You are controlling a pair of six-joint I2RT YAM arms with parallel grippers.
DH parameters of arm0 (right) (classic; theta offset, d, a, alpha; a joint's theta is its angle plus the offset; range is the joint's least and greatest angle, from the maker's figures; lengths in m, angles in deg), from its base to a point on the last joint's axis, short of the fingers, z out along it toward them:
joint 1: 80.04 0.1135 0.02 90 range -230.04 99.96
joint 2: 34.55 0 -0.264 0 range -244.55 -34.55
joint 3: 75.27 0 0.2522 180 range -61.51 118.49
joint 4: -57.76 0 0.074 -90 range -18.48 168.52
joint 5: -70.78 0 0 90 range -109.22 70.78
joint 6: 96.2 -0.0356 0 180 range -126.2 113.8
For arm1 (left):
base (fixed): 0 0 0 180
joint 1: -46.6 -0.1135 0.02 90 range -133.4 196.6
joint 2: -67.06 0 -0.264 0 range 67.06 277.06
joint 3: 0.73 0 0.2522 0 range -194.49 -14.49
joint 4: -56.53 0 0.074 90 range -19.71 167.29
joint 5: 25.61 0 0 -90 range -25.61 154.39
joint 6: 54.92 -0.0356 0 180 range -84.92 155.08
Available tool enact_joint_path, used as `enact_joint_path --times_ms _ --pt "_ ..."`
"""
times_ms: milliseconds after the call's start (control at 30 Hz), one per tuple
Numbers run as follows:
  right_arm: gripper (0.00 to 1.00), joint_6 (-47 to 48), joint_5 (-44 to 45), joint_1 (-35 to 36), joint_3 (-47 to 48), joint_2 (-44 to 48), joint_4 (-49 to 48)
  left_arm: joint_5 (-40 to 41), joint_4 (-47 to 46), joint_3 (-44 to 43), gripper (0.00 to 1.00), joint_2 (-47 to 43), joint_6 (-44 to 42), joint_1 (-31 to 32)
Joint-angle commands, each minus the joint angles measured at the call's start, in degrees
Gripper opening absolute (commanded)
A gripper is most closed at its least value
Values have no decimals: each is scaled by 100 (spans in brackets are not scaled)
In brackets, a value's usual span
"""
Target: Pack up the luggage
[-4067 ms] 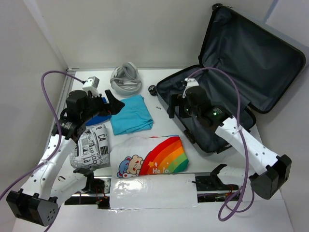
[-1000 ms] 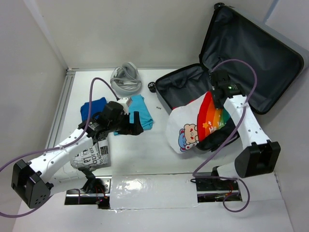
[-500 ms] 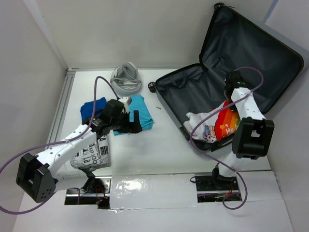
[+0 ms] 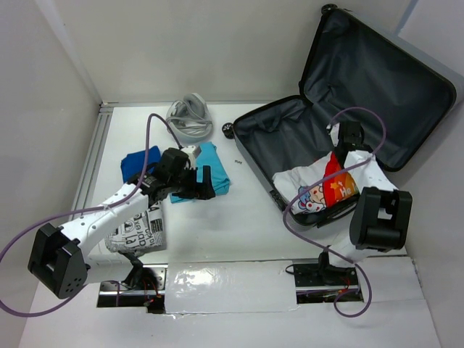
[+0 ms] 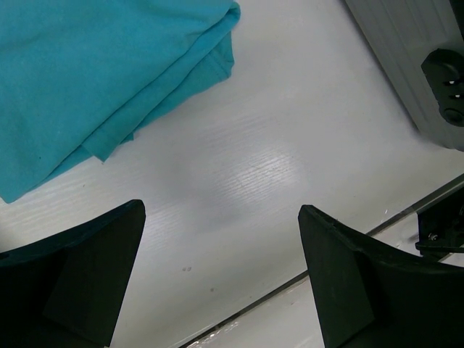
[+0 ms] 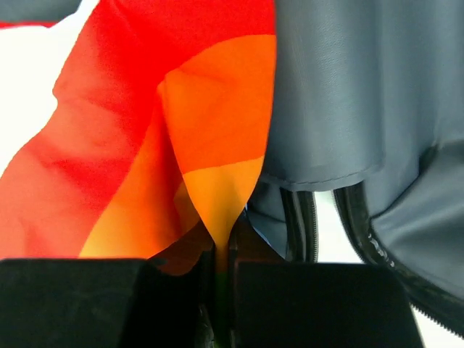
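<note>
The luggage lies open at the right, its lid leaning back. A white shirt with a rainbow print is draped over the near end of its base. My right gripper is shut on a fold of that shirt, and the orange cloth runs down between the closed fingers, beside the grey lining. My left gripper hangs open and empty over bare table, just past the near edge of a folded teal shirt. The luggage's ribbed shell shows at the right.
A dark blue cloth lies left of the teal shirt. A newspaper-print pouch sits near the front left and a grey fabric hat at the back. A strip of foil tape covers the front edge.
My right arm swung the rainbow shirt from in front of the luggage into its base and lowered it there. The left gripper stayed open by the teal shirt, moving down and a little to the side.
</note>
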Motion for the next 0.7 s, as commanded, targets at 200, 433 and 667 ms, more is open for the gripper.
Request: enact_joint_path --times_ms 200,433,667 --pt "0 340 -1037 -427 -122 362 -1409 -219 -417 20 100 126 -136 -26" --pt "43 59 -943 -314 -62 194 -1093 -272 -417 20 100 74 -136 -26" --pt "57 -309 -312 3 519 703 -618 -219 -417 73 100 74 -136 -26"
